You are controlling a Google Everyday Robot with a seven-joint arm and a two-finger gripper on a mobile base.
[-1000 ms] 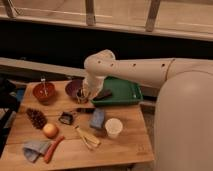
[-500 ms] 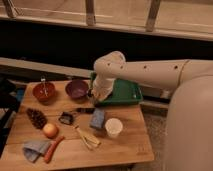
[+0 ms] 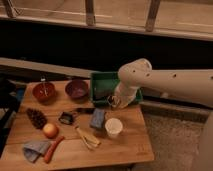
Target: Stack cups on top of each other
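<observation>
Cups are what I look for: the white cup (image 3: 113, 127) stands upright and tapered on the wooden table (image 3: 125, 150), plain and matte, toward the front right of the clutter and just right of a blue sponge-like block (image 3: 97, 119). Something small, dark and shiny sits at my gripper (image 3: 114, 102), which may be the metal cup (image 3: 112, 103), though it is too small and dim to be sure. My gripper hangs at the front edge of the green tray (image 3: 102, 82), above the table's back right part; whether it is parted or clamped, and whether it truly has hold of that dark thing, I cannot tell. My arm (image 3: 165, 82) is smooth and off-white, curving in from the right and covering part of the tray.

On the back left stand a red-brown bowl (image 3: 44, 92) with something thin sticking up from it, and a rounded purple bowl (image 3: 77, 89). A bumpy dark pinecone-like thing (image 3: 36, 118) lies on the left, with an orange round fruit (image 3: 50, 130) in front of it, a carrot (image 3: 53, 149) and a crumpled grey-blue cloth (image 3: 34, 150) at the front. A small dark object (image 3: 66, 118) near the middle is hard to make out, and pale strips (image 3: 87, 138) lie before the block
</observation>
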